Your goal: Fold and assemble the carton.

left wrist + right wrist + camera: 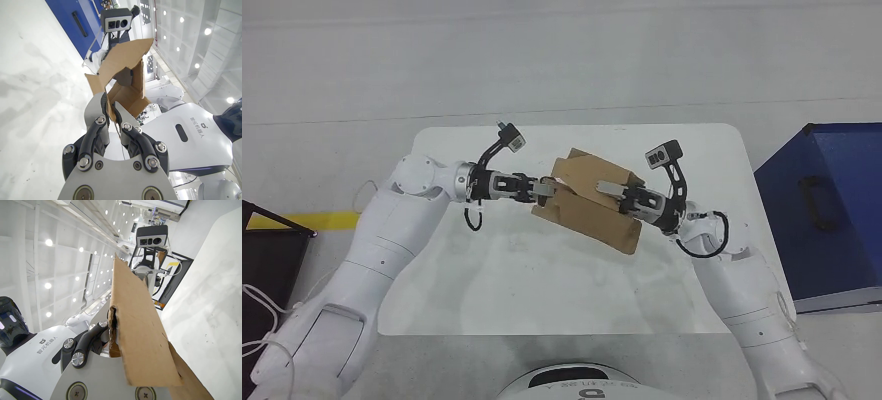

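Note:
A brown cardboard carton (592, 200) hangs above the middle of the white table (492, 290), held between both arms, partly opened with loose flaps. My left gripper (110, 109) is shut on the edge of one carton (124, 62) flap at the carton's left end. At the carton's right side, my right gripper (614, 188) grips a wall of the carton (136, 321); one finger lies over the top panel, the other is hidden behind the cardboard.
A dark blue bin (827, 215) stands off the table's right edge. A black frame (267, 260) sits on the floor at the left. The table surface beneath the carton is bare.

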Robot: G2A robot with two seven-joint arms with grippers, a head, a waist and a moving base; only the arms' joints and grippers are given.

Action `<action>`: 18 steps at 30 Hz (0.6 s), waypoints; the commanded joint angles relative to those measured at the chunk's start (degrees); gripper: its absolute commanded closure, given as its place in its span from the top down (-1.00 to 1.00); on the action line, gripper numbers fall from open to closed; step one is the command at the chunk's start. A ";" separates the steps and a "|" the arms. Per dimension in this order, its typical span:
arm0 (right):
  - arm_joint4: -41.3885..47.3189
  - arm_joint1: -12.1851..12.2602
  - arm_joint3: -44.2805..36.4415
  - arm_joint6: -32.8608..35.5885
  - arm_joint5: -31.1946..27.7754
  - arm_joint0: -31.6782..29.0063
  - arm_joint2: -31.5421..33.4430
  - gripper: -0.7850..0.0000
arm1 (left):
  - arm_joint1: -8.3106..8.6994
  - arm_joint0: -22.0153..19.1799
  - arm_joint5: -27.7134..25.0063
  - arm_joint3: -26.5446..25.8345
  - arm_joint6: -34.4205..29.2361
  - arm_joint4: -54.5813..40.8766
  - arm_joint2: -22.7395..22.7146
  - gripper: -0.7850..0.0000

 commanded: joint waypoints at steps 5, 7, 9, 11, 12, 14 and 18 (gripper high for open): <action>-1.72 0.18 -2.28 -8.35 1.84 -0.94 2.20 -1.00 | 1.70 1.04 -4.93 1.53 4.98 6.10 -1.42 1.00; -1.16 0.07 -2.89 -11.01 3.16 -0.75 2.12 -1.00 | 2.25 2.26 -5.61 -1.09 5.67 7.78 -0.80 1.00; -1.22 -0.13 -3.43 -13.20 3.89 -0.36 1.16 -1.00 | 2.61 3.42 -6.37 -3.48 6.43 8.91 0.49 1.00; -2.10 -0.33 -3.41 -15.97 3.56 -0.02 0.49 -1.00 | 2.52 3.90 -6.35 -4.44 6.41 6.66 1.54 1.00; -3.87 -0.51 -3.51 -18.10 3.04 0.17 -0.45 -1.00 | 2.25 3.69 -5.98 -4.03 6.04 4.21 2.19 1.00; -4.81 -0.71 -3.63 -19.73 2.51 0.33 -1.43 -1.00 | 1.78 2.66 -6.02 -2.95 6.09 3.61 3.13 1.00; -6.06 -1.02 -3.77 -21.35 1.90 0.18 -3.36 -1.00 | 0.23 0.41 -5.69 -0.48 6.01 -0.17 5.20 1.00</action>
